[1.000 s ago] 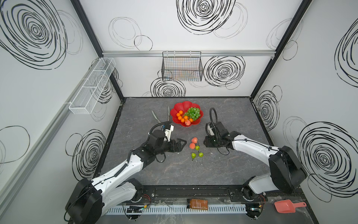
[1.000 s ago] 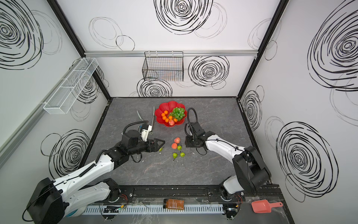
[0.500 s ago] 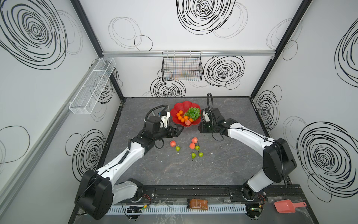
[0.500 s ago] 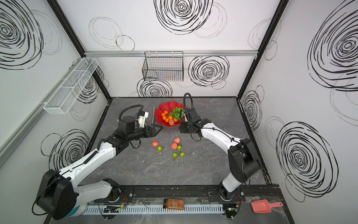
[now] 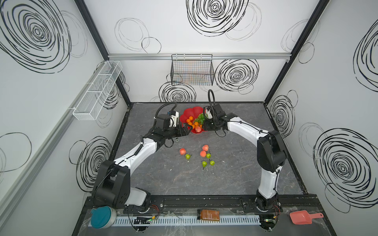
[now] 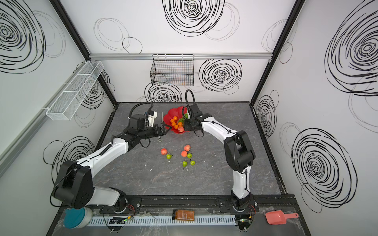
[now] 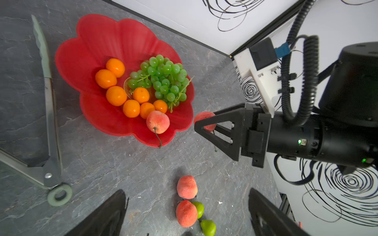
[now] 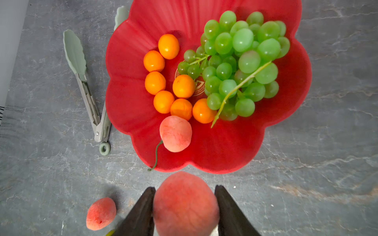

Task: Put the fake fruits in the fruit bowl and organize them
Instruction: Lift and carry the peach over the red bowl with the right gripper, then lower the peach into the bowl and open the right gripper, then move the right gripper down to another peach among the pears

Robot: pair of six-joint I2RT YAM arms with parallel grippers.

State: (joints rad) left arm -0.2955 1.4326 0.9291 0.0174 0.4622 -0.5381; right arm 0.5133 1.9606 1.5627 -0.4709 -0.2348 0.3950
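Nearest me, around the middle of the table (image 5: 184, 179), three loose peaches (image 5: 203, 153) and four pears (image 5: 204, 163) lie waiting. One peach and one pear on the left are in the open now that the left arm has swung off them.

A second ago both arms were down among that fruit. Now both are up by the fruit bowl (image 8: 225, 155), near the table's far edge. The left end effector (image 5: 188, 129) hangs at the bowl's near-left rim, jaws spread wide and empty. The right end effector (image 8: 185, 189) is clamped partway closed on the held peach (image 8: 185, 206), just short of the near rim and not yet over it.

Inside the bowl sit the tangerines (image 8: 155, 82), the grapes (image 8: 241, 61) and one stemmed peach (image 8: 175, 133). I'd say a drop-off is close, with seven fruits left on the table after it.
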